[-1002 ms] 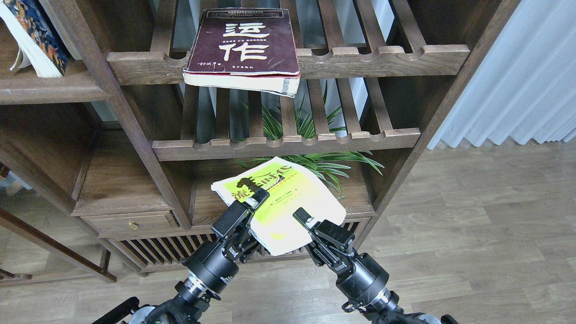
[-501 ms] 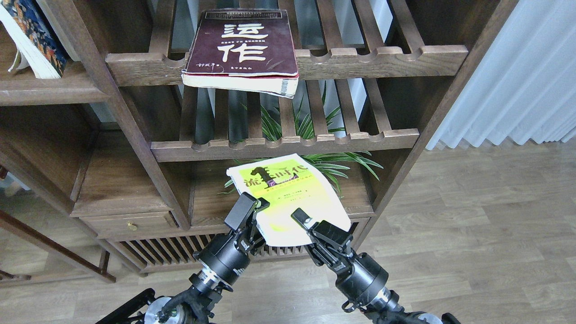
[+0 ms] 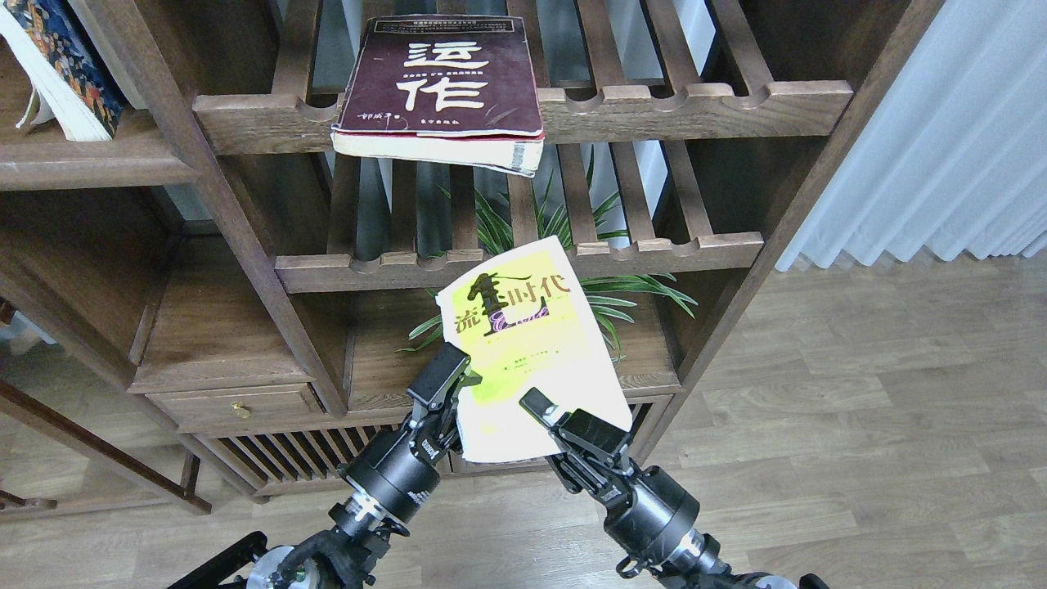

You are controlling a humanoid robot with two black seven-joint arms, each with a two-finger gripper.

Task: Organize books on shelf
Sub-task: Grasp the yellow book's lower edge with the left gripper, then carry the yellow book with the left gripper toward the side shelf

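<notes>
1. The left gripper (image 3: 448, 384) is clamping the left edge of the yellow-green book (image 3: 527, 343), its fingers closed over the cover's rim.
2. The right gripper (image 3: 546, 411) is letting go of the same book at its lower edge, one finger lying on top of the cover; the finger beneath is hidden by the book.
3. The yellow-green book is being held in the air by the left gripper, tilted up with its title end rising to overlap the front rail of the lower slatted rack (image 3: 523, 262).
4. The maroon book (image 3: 446, 82) is lying flat well above the yellow-green book, on the upper slatted rack (image 3: 695, 106), its page edge jutting past the notched rail.
5. A green plant (image 3: 630, 294) is showing behind the yellow-green book, partly covered by it.
6. The flat wooden shelf (image 3: 646, 352) is sitting just behind and below the yellow-green book.
7. Far up and left of it, a patterned book (image 3: 57, 65) is leaning, cut off by the frame.
8. To the right, a pale curtain (image 3: 941, 147) is hanging over a wood-plank floor (image 3: 859, 409).
</notes>
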